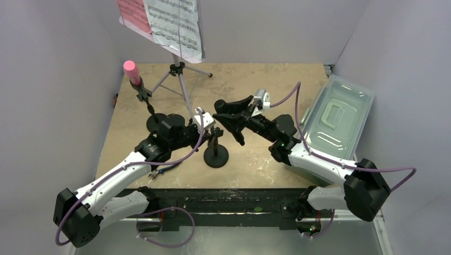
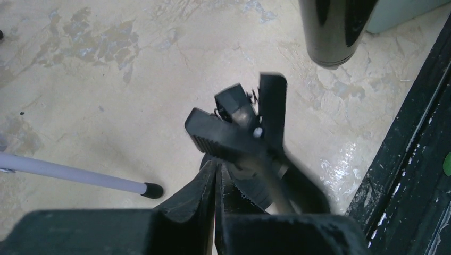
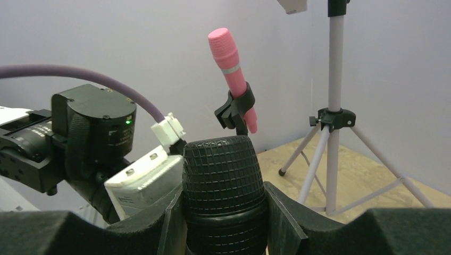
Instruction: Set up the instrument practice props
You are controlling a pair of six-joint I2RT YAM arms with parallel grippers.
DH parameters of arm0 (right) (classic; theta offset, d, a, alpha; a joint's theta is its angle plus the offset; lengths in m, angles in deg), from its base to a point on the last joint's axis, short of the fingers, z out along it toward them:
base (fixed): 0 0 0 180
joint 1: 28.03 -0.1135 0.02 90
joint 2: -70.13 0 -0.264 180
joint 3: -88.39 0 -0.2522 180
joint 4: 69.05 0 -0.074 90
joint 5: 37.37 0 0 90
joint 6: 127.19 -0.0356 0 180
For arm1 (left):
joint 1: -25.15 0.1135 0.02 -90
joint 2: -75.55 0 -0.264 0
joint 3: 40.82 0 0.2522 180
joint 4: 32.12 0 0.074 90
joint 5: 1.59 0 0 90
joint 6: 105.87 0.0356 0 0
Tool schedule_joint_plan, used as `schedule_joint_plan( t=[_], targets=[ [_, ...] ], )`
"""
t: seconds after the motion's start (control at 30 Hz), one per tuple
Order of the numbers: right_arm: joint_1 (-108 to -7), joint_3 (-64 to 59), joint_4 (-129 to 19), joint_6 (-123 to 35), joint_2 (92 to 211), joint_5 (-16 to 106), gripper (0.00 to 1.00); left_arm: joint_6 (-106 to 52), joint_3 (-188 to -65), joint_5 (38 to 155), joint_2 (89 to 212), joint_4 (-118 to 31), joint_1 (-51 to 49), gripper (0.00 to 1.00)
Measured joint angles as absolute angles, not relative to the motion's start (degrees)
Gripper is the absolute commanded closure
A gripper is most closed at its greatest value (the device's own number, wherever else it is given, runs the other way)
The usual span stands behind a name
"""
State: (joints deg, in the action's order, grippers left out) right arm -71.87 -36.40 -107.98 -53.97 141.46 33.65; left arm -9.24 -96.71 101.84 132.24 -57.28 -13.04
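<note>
The lavender music desk on its tripod [image 1: 181,79] stands at the back with pink and white sheet-music pages [image 1: 167,21] on it. A pink microphone [image 1: 131,71] sits clipped on its black pole at the left. My right gripper [image 1: 230,114] is shut on a black microphone [image 3: 223,180], holding it in the air beside the middle round-based pole [image 1: 216,154]. The microphone's tail end [image 2: 335,32] hangs above and right of that pole's clip [image 2: 239,122], which looks blurred. My left gripper [image 2: 218,162] is shut just under the clip, with nothing visible between its fingers.
A clear plastic tub [image 1: 337,114] lies at the right edge of the table. A tripod leg with a black foot [image 2: 152,190] reaches toward my left gripper. The black mounting rail [image 1: 228,199] runs along the near edge. Grey walls enclose the table on three sides.
</note>
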Motion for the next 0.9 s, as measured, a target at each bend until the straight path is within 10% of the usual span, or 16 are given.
schedule_joint_plan(
  t=[0.23,0.4,0.9],
  targets=[
    [-71.89,-35.96,-112.76,-56.35,146.34,33.58,1.0,-9.24,-96.71,101.93,132.04,-56.67,-12.74,0.98],
    [-71.89,-35.85,-108.98,-55.85,143.87,33.74,1.0,-9.74,-96.71,101.43,131.56,-57.28,-12.72,0.11],
    [-65.2,-20.81,-60.37,-63.12,151.02,65.76,0.97,-22.88,-104.03,87.92,127.48,-72.86,-12.47,0.02]
  ],
)
